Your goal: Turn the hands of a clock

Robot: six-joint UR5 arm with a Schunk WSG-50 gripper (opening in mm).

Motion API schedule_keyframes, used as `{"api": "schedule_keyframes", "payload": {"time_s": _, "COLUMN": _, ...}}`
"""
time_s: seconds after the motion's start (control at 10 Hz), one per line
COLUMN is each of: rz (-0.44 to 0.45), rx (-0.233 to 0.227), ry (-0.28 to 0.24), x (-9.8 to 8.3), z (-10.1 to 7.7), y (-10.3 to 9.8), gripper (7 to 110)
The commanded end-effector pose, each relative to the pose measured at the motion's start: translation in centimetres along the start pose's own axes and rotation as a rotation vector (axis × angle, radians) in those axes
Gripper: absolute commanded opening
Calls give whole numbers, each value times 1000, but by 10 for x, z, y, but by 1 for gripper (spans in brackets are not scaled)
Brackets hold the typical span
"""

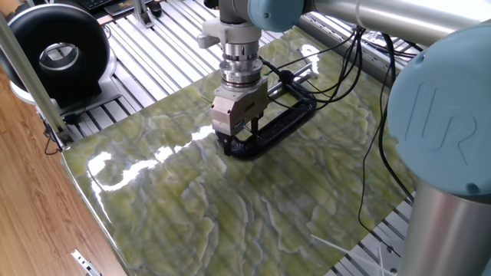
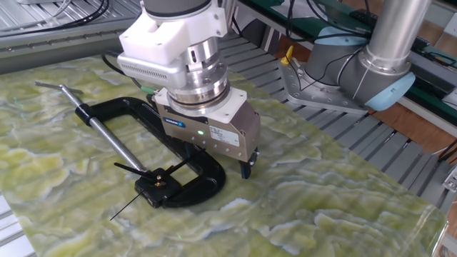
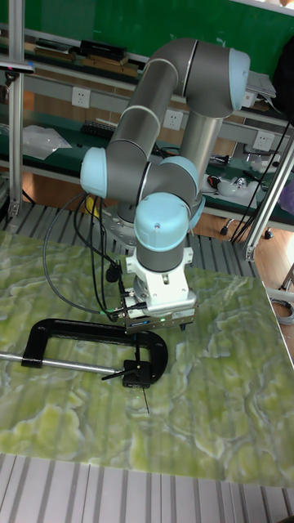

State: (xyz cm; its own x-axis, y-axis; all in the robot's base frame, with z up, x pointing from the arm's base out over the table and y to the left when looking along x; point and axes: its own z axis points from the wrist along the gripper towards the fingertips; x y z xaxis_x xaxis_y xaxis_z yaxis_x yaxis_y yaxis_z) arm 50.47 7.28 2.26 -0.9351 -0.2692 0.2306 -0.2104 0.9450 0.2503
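A black C-clamp (image 2: 107,108) lies on the green marble table (image 2: 321,207) with its long silver screw (image 2: 118,146) across it. The clock (image 2: 153,182) is a small black block held in the clamp's jaw. Its thin dark hands (image 2: 127,168) fan out flat over the marble and also show in the tall view as hands (image 3: 114,376). My gripper (image 2: 216,161) hangs low over the clamp's curved end, just right of the clock. It is open, fingers astride the frame, clear of the hands. In one fixed view my gripper (image 1: 239,135) hides the clock.
A round black device with a silver centre (image 1: 57,54) stands on the slatted bench at the back left. Black cables (image 1: 345,61) trail over the table's far side. My own arm's base (image 2: 357,78) sits beyond the far edge. The screw's cross-pin handle (image 2: 53,86) juts out left.
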Motion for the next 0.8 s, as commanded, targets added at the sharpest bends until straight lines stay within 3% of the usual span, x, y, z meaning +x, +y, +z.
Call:
{"api": "schedule_keyframes", "payload": {"time_s": 0.0, "rz": 9, "rx": -11, "ry": -4, "x": -2, "z": -1, "y": 5, "gripper": 22}}
{"api": "schedule_keyframes", "payload": {"time_s": 0.7, "rz": 19, "rx": -5, "ry": -3, "x": -3, "z": -1, "y": 5, "gripper": 22}}
